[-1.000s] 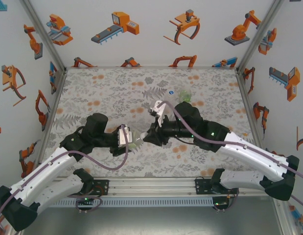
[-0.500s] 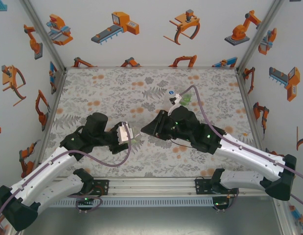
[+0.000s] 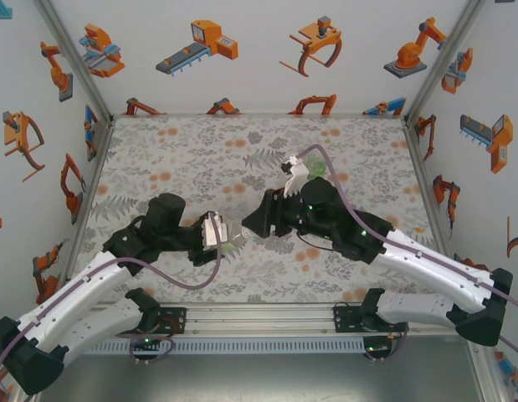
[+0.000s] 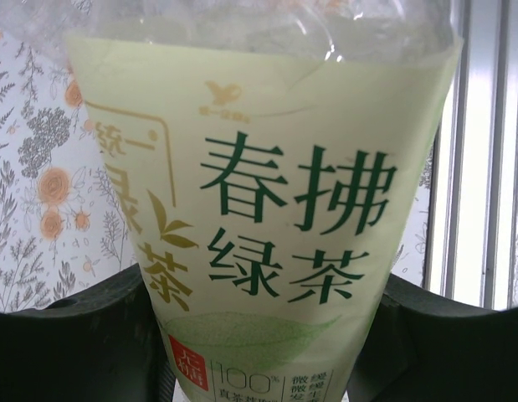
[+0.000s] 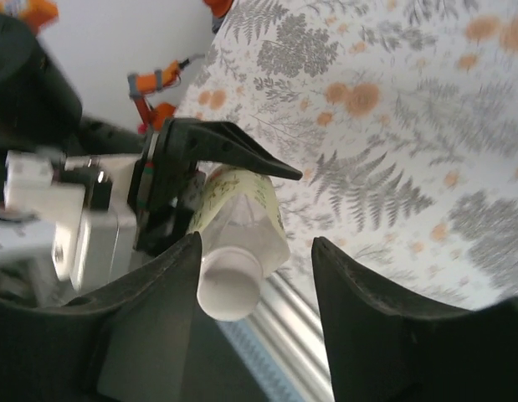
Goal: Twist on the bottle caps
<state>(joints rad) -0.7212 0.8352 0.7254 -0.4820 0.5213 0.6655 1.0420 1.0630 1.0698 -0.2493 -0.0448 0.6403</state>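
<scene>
**Capped bottle held between the two arms**

Near the front of the flowered tabletop (image 3: 175, 159), the left end effector (image 3: 228, 240) is clenched on a clear bottle (image 4: 275, 209) with a pale green label printed in dark green characters. Its black fingers press the bottle from both sides. The bottle is tipped over, its neck pointing towards the right arm.

A white cap (image 5: 229, 285) sits on that neck. The right end effector (image 5: 257, 251) is released, its two dark fingers standing apart on either side of the cap. One finger is just beside the cap and the other is clear of it, with open space between.

Further back, just beyond the right wrist, a green-tinted bottle (image 3: 319, 170) rests on the tabletop, partly hidden.
</scene>
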